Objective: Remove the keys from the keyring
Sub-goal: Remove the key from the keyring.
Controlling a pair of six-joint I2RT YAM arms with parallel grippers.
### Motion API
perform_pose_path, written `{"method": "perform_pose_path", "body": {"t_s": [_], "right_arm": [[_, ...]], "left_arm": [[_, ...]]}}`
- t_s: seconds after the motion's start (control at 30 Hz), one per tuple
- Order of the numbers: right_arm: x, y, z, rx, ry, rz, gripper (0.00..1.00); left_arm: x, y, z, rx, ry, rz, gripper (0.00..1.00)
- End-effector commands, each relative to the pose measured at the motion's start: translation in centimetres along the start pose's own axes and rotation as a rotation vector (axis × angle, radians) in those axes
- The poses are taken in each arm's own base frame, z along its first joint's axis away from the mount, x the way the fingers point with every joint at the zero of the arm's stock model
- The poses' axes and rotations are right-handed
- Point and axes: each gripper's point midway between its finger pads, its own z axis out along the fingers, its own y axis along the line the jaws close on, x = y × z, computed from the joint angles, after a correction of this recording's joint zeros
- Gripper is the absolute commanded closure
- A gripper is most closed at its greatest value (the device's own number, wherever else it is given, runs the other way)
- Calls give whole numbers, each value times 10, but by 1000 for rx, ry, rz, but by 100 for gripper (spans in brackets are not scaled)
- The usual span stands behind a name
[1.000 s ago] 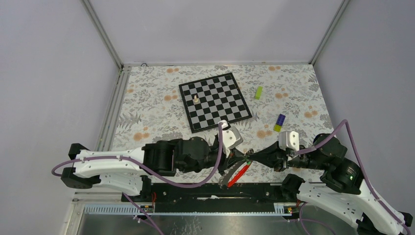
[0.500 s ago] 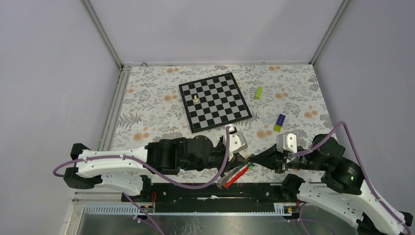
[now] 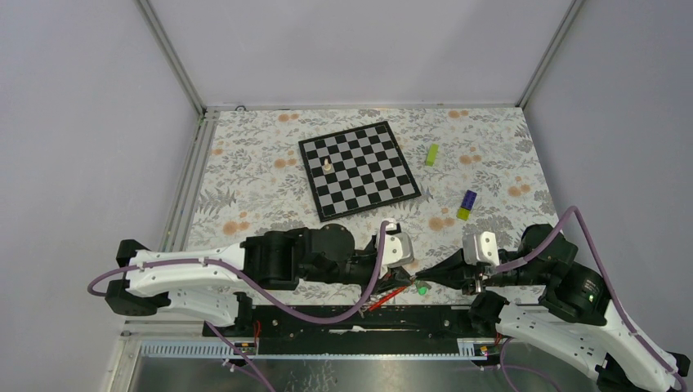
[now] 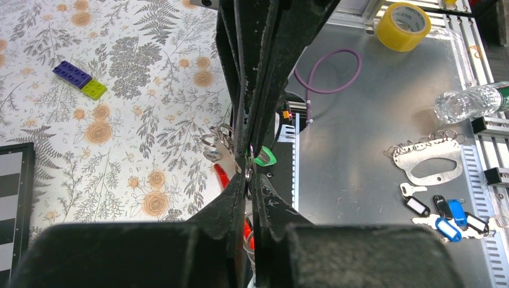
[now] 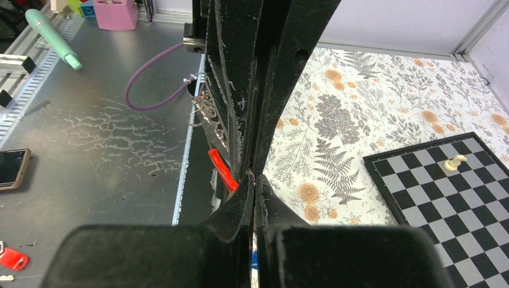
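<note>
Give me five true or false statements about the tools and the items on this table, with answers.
1. The left tool and right tool meet tip to tip. True.
2. The left tool is open. False: it is shut on the keyring.
3. A green-headed key sits by the tool tips. True.
4. The chessboard is bare. False: one pale piece stands on it.
5. The lime-green block lies on the chessboard. False: it lies on the floral table, right of the board.
</note>
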Motion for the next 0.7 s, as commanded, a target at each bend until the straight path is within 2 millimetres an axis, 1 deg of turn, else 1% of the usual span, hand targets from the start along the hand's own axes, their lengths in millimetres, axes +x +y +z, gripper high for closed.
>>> {"method": "perform_pose_path", "body": {"t_s": [0.0,0.13,0.23,0.4,0.67], "right_arm": [[-28,-10,-4,52,-80,-53,100],[-36,-3,-4,18,-93,-35,100],[-40,1,-4,-9,-88,-21,100],[-44,5,-4,-38,-88,6,100],[-48,3,-3,-22,-103,33,100]], "left_arm": [[-11,-31,-20,147,-27,17,89],[-12,-29,-20,135,-30,16,76],[-12,-28,-19,130,-33,15,71],[-14,-25,-19,110,-42,18,68],[-23,-13,-25,35,-85,5,60]]}}
